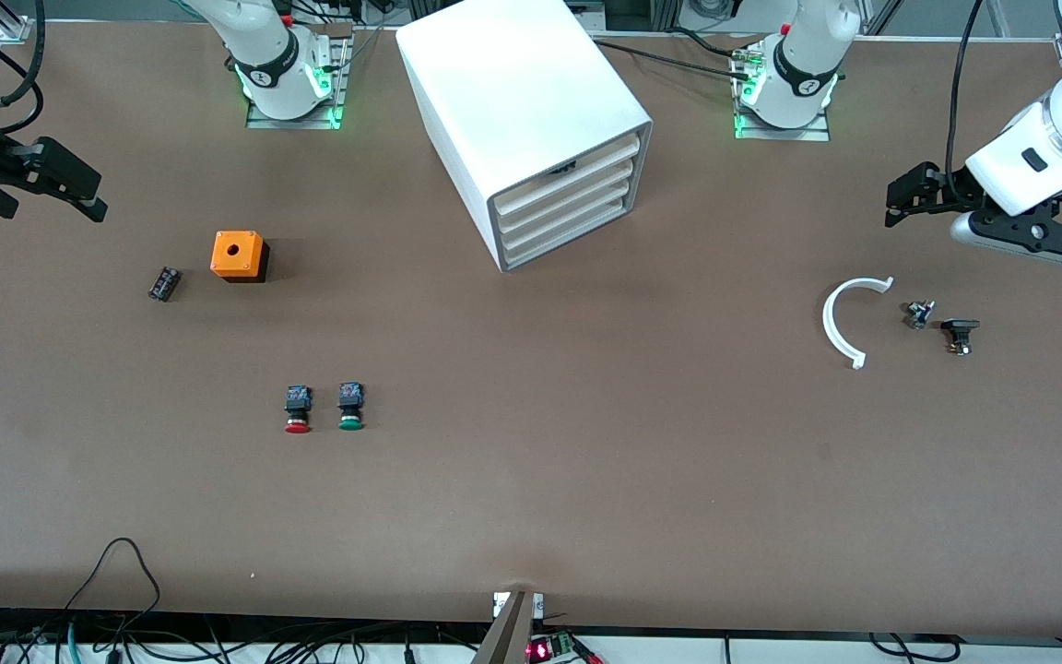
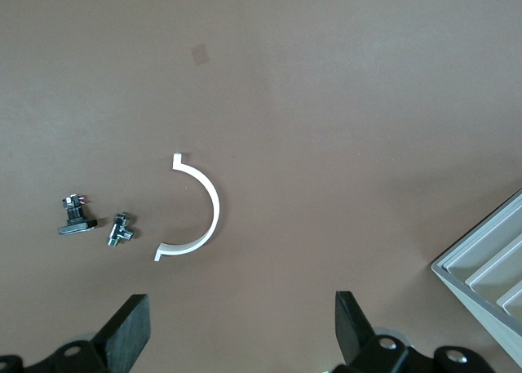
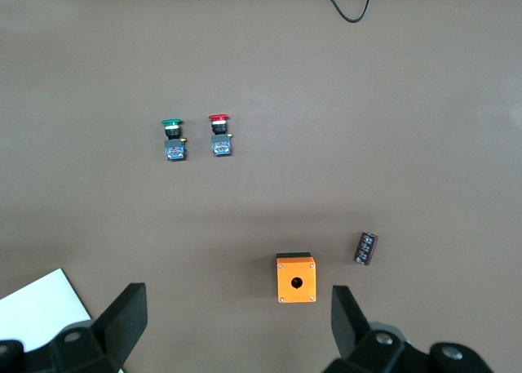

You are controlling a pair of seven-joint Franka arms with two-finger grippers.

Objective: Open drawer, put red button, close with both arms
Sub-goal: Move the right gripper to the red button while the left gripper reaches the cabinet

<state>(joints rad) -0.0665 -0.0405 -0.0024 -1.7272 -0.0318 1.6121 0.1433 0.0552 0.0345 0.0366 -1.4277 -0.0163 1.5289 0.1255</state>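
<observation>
Both grippers [image 1: 65,189] [image 1: 904,198] hover open over brown table [image 1: 586,443].

The cabinet [image 1: 531,129] sits between the two arm bases, its four stacked drawers [image 1: 568,207] all shut. Toward the right arm's end, the box with a hole [image 1: 238,254] rests beside a small block [image 1: 164,283]. Nearer the front camera, the red button [image 1: 298,409] and green button [image 1: 351,407] lie side by side. Toward the left arm's end, a curved strip [image 1: 840,321] lies beside two small parts [image 1: 919,314] [image 1: 960,332]. Left gripper [image 1: 900,198] hangs above that end, right gripper [image 1: 70,184] over the other.
</observation>
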